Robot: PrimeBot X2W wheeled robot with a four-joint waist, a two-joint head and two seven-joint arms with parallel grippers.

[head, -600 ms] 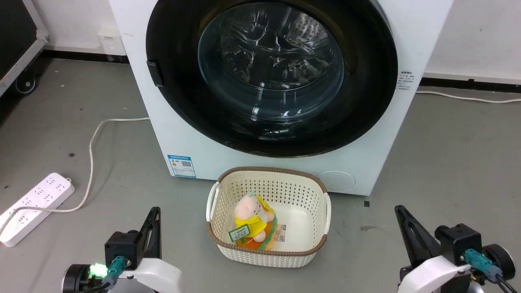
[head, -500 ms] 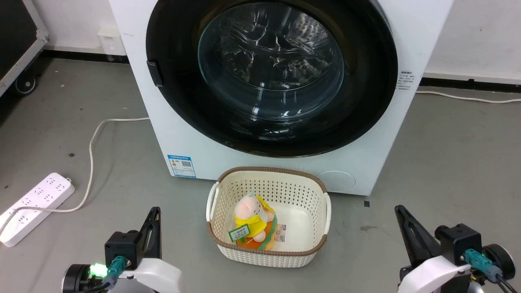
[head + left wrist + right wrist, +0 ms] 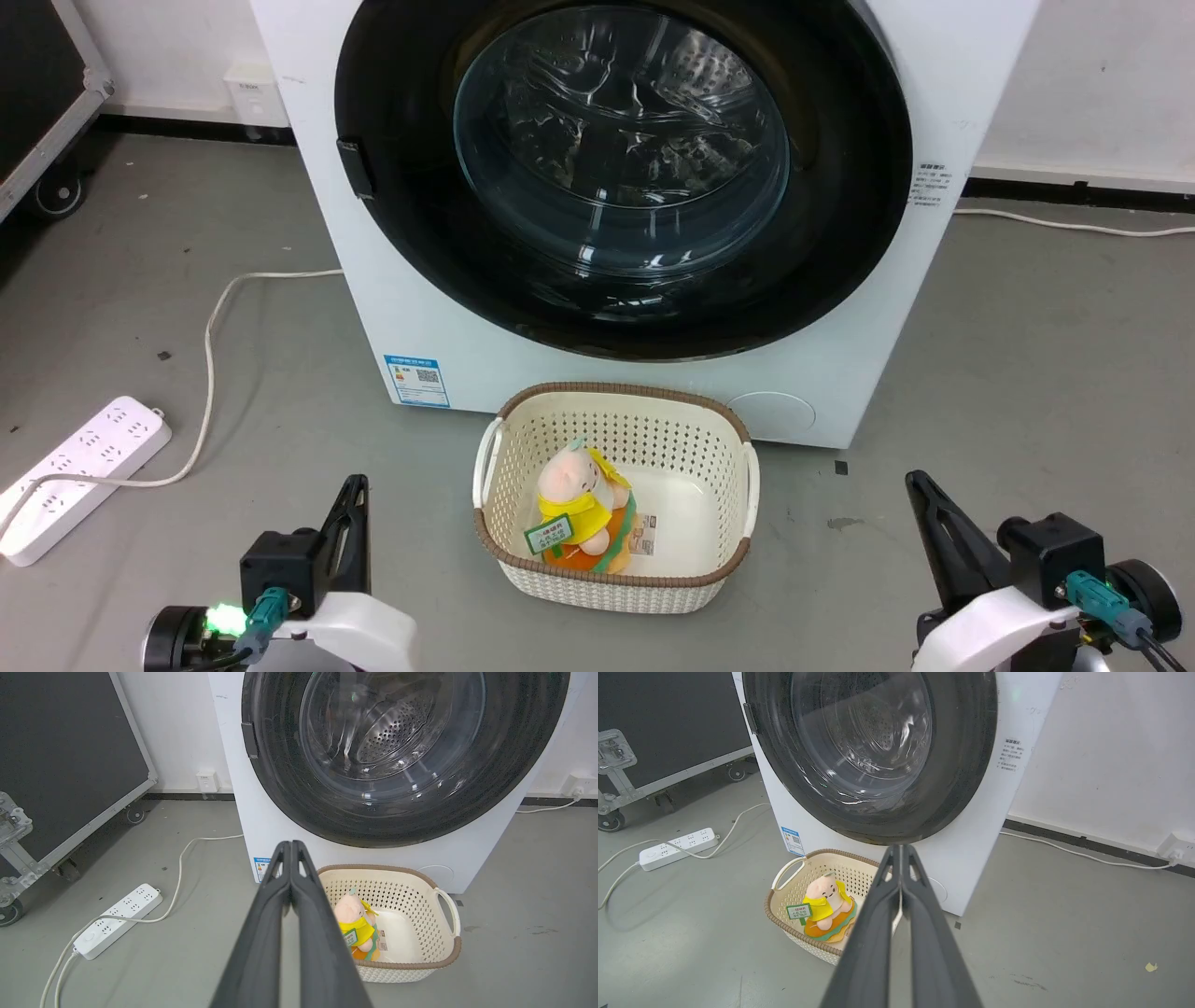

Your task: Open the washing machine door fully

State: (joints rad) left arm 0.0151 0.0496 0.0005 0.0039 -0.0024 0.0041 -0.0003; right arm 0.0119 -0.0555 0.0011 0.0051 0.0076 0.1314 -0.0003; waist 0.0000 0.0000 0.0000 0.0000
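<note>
In the head view the washing machine door point(image 3: 840, 187) stood shut, its handle tab point(image 3: 354, 168) on the left rim, nearer the closed left end effector point(image 3: 355, 490) than the closed right end effector point(image 3: 920, 485). In the left wrist view the tab lay up-left of the tips, well apart; in the right wrist view, farther up-left

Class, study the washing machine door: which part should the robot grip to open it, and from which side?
Grip the small black handle tab on the left rim of the washing machine door, coming from the left with the left tool. Elsewhere it is smooth glossy ring and bulging glass, likely offering no purchase.
</note>
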